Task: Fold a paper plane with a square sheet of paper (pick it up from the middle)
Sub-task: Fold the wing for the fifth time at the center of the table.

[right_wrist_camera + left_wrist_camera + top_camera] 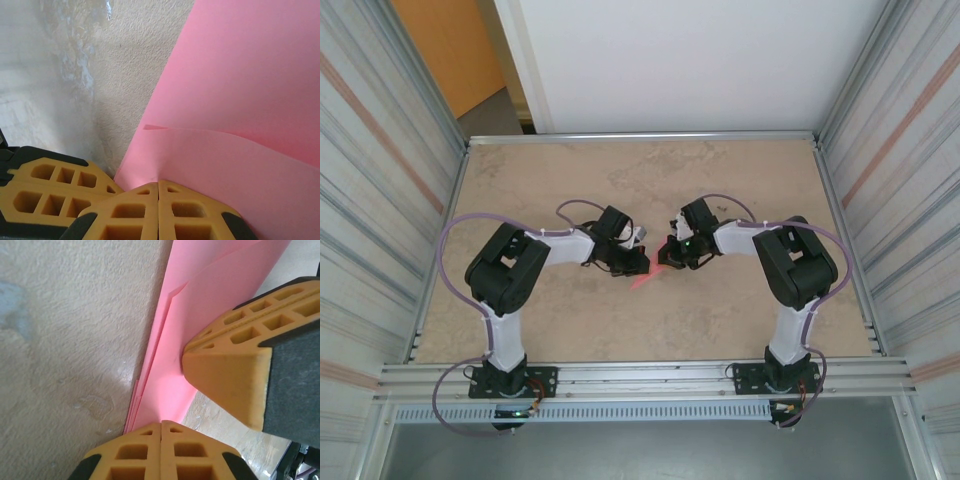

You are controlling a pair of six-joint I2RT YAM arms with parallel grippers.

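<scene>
Paper: the pink paper (pixel 646 279) is at the middle of the table (pixel 550 175), between the two claws, where the arms meet.
Left claw: the left claw (pixel 634 263) is closed, and its pads meet with the paper's end running in between them. It grips the paper.
Right claw: the right claw (pixel 671 256) is also closed, pinching the paper where a curled upper layer meets its fingertips.
Claws to each other: they are just beside one another on the same piece. Each wrist view has the other claw's yellow finger close at its side.
Done so far: the sheet is no longer a flat square. The left wrist view shows several stacked layers with stepped long edges. The right wrist view shows a flap lying over a lower layer. From above, the paper looks like a narrow sliver.
Stage, as a judgement: well into the folding, probably at a late crease or at the point of pressing the body shut.
Left to do: I cannot tell whether the wings are folded or the nose is sharp. If not, those folds remain, and then the plane must be let go.
Long axis: from above it runs on a diagonal, from near-left to far-right.
Pointing: the thin end seems to lie near-left, under the left claw, but it is too small to be sure.
On the table or lifted: on the table.
</scene>
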